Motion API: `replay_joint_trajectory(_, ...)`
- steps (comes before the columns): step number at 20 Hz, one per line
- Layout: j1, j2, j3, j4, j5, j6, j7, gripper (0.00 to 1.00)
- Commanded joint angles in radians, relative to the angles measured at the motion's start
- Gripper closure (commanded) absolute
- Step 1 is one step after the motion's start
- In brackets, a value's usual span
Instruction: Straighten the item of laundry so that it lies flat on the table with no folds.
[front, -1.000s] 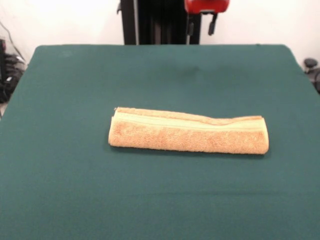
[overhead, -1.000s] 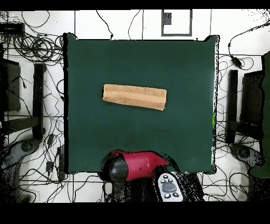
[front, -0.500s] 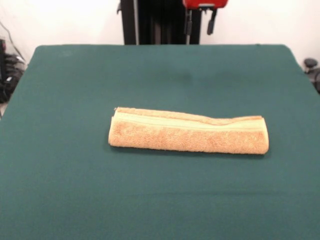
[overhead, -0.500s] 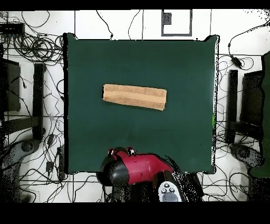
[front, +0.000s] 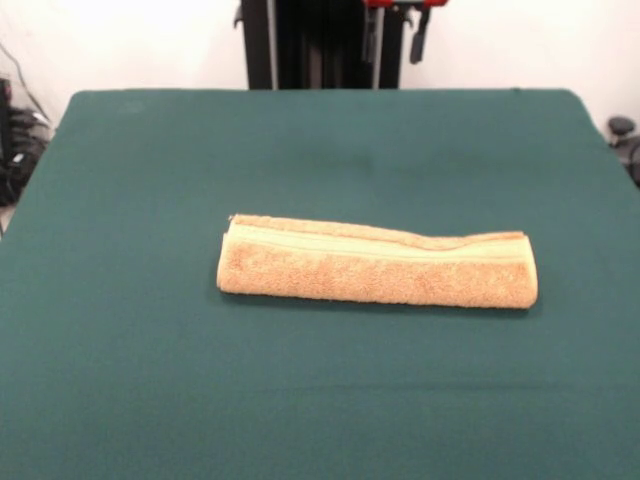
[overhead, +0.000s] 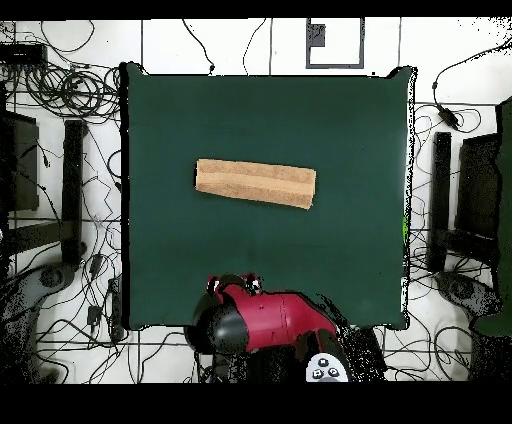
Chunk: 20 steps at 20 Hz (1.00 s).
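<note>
The orange-tan towel (front: 375, 265) lies folded into a long, narrow strip across the middle of the dark green table (front: 150, 390). A paler woven band runs along its far edge. In the overhead view the towel (overhead: 255, 183) sits a little left of the centre of the table (overhead: 340, 130). My gripper (front: 395, 38) hangs at the picture's top over the table's far edge, well away from the towel, open and empty. In the overhead view the gripper (overhead: 232, 286) is at the table's bottom edge, on the red arm (overhead: 265, 322).
The black pedestal (front: 310, 45) stands behind the table's far edge. Tangled cables (overhead: 70, 90) and black stands (overhead: 72, 190) lie on the floor around the table.
The gripper has risen in the front view, so less of its red head shows, and has shifted slightly left. The towel has not moved.
</note>
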Motion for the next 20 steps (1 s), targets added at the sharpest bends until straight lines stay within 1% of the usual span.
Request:
replay_joint_trajectory(1, 0.018, 0.034, 0.052, 0.012, -0.005, 0.113, 0.053, 0.00)
replay_joint_trajectory(2, 0.017, 0.052, 0.054, 0.000, -0.015, 0.111, 0.044, 0.00)
replay_joint_trajectory(5, -0.069, 0.091, 0.142, 0.008, -0.002, 0.137, -0.021, 0.00)
replay_joint_trajectory(8, -0.084, 0.057, 0.160, 0.008, -0.009, 0.209, -0.067, 0.00)
replay_joint_trajectory(9, -0.076, 0.050, 0.150, 0.011, -0.017, 0.213, -0.062, 0.00)
replay_joint_trajectory(11, -0.060, 0.047, 0.138, 0.034, -0.028, 0.178, -0.025, 0.00)
replay_joint_trajectory(16, -0.019, 0.086, 0.103, 0.092, -0.054, 0.061, 0.059, 0.00)
replay_joint_trajectory(18, 0.010, 0.092, 0.078, 0.084, -0.065, 0.038, 0.082, 0.00)
replay_joint_trajectory(20, 0.022, 0.091, 0.079, 0.051, -0.051, 0.059, 0.087, 0.00)
